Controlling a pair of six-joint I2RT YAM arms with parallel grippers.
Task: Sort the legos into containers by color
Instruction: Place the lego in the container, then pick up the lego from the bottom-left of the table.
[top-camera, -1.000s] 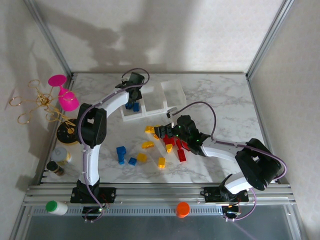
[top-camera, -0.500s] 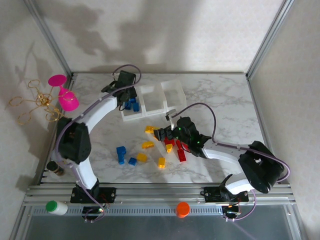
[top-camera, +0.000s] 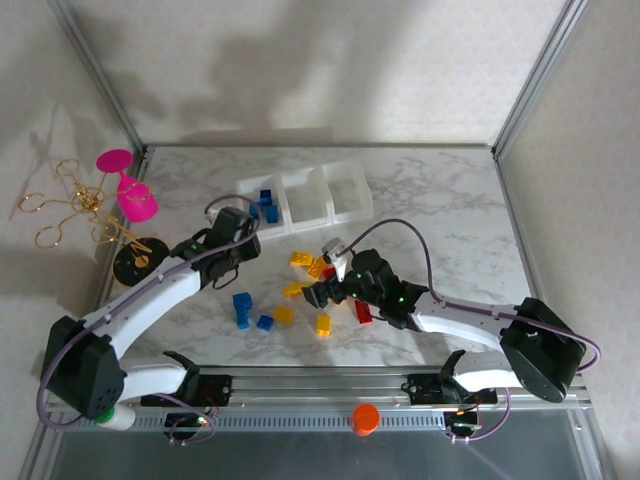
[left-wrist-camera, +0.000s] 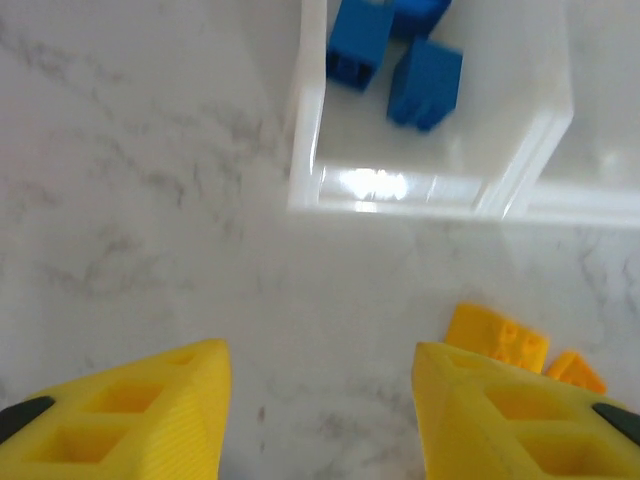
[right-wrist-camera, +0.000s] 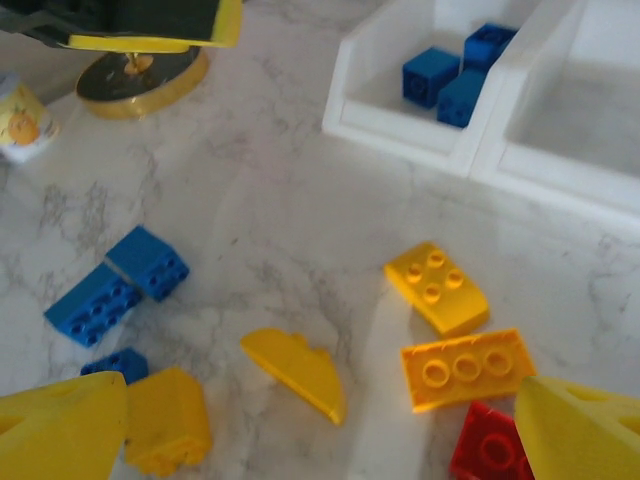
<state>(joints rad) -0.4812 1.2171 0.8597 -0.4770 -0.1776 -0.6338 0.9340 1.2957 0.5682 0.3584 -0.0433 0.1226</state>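
Top external view shows a job barely begun. The bench (top-camera: 440, 210) carries nearly all the legos loose. Of the three joined bins (top-camera: 327, 195) along its far side, the left bin (top-camera: 248, 190) holds a few blue legos (top-camera: 268, 206). Left wrist view shows those blue legos (left-wrist-camera: 390, 60) lying inside the bin's white wall (left-wrist-camera: 305, 130). The middle and right bins look bare. By my judgement blue is partly sorted, while yellow and red are not yet started.

The left hand (top-camera: 243, 243) hangs over bare bench just short of the left bin. Its fingers (left-wrist-camera: 130, 415) are partly spread with nothing between them. The right hand (top-camera: 322, 292) hovers low over the loose pile, spread wide and carrying nothing. Its fingers (right-wrist-camera: 60, 430) frame the bricks beneath.

All that is left to sort lies near the middle of the bench:
- **Yellow:** the yellow legos (top-camera: 300, 258), five or so, are scattered around the right hand, and several show close in right wrist view (right-wrist-camera: 437, 288).
- **Red:** the red legos (top-camera: 362, 312) sit partly under the right arm, so I cannot count them.
- **Blue:** three loose blue bricks (right-wrist-camera: 148, 262) lie on the side nearer the left arm.

Each colour needs a few more trips, and two bins await their first brick
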